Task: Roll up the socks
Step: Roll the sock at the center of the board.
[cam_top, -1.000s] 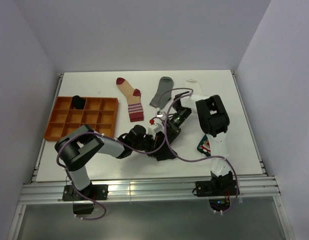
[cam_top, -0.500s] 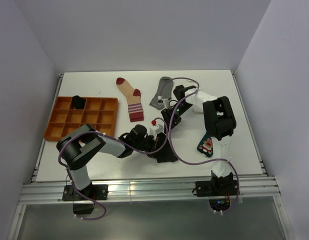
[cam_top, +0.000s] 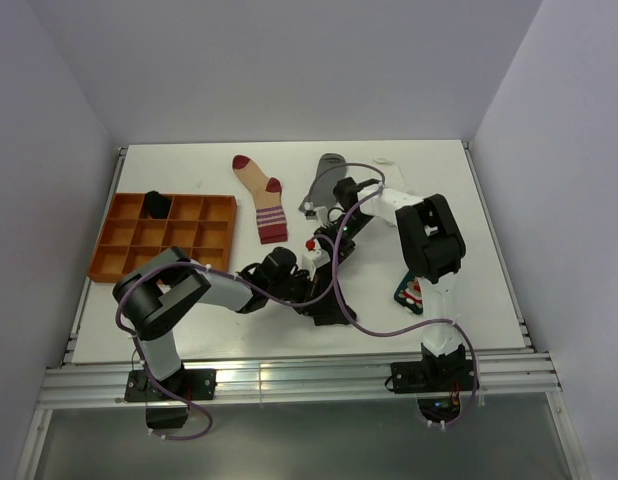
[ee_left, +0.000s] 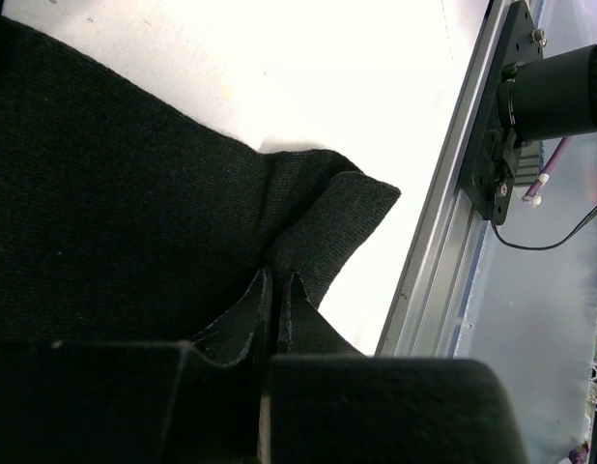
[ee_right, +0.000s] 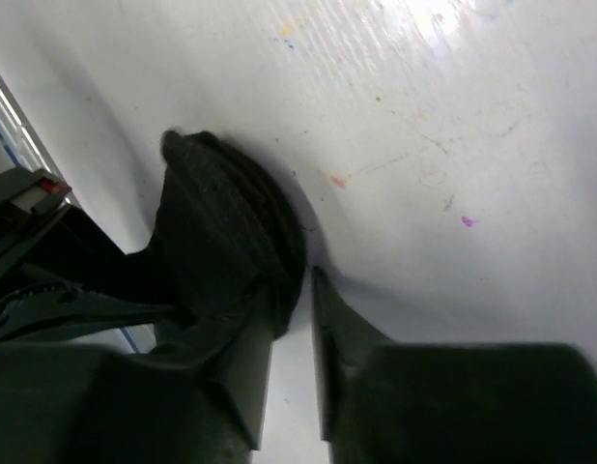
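Observation:
A black sock (ee_left: 134, 213) lies flat on the white table, one corner folded up. My left gripper (ee_left: 276, 280) is shut on that folded edge; in the top view it (cam_top: 324, 300) sits low at the near centre of the table. My right gripper (ee_right: 293, 282) is only slightly open, with bare table showing between the fingers. The bunched end of the black sock (ee_right: 221, 222) lies against its left finger. In the top view the right gripper (cam_top: 334, 238) is just behind the left one.
An orange tray (cam_top: 119, 255) at the left holds a rolled black sock (cam_top: 157, 205). A beige red-striped sock (cam_top: 261, 200), a grey sock (cam_top: 324, 180) and a white sock (cam_top: 384, 163) lie at the back. A teal Christmas sock (cam_top: 409, 292) lies by the right arm.
My right gripper has drawn back from the left gripper toward the far side of the table, and its elbow has swung. The left arm has barely moved.

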Controlling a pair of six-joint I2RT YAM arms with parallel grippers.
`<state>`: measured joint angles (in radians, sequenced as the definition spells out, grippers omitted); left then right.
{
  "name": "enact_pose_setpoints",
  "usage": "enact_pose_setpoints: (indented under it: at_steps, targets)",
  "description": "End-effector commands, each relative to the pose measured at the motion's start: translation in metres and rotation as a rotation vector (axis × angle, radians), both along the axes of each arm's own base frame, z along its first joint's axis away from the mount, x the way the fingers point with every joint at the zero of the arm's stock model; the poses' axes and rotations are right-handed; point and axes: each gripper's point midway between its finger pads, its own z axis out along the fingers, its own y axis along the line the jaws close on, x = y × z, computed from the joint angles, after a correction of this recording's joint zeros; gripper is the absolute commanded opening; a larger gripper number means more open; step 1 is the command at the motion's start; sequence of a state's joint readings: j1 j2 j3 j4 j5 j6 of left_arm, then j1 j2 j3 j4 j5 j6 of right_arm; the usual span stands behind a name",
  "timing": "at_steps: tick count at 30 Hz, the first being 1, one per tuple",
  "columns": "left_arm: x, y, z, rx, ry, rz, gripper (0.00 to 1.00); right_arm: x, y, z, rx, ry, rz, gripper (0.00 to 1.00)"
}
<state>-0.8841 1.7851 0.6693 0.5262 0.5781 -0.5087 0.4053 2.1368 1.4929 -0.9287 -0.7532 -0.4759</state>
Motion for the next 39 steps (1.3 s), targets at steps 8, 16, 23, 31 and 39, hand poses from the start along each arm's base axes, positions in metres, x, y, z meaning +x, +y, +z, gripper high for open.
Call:
enact_pose_setpoints:
  at_steps: [8,16,23,31,39]
  targets:
    - [-0.009,0.008,0.005,0.025,0.095,0.001,0.0,0.023,-0.031,-0.018,-0.104,-0.066,-0.102,0.14]
    - [0.003,0.016,0.004,0.017,0.255,0.063,0.0,0.032,-0.047,-0.025,-0.126,-0.087,-0.142,0.13]
    - [0.019,0.014,-0.005,0.048,0.418,0.104,0.0,0.031,-0.051,-0.028,-0.135,-0.107,-0.144,0.13]
    - [0.021,0.015,-0.016,0.064,0.616,0.13,0.0,0.047,-0.051,-0.011,-0.103,-0.202,-0.163,0.24]
    - [0.023,0.029,-0.05,0.177,0.673,0.179,0.0,0.049,-0.055,0.033,0.044,-0.364,-0.161,0.46]
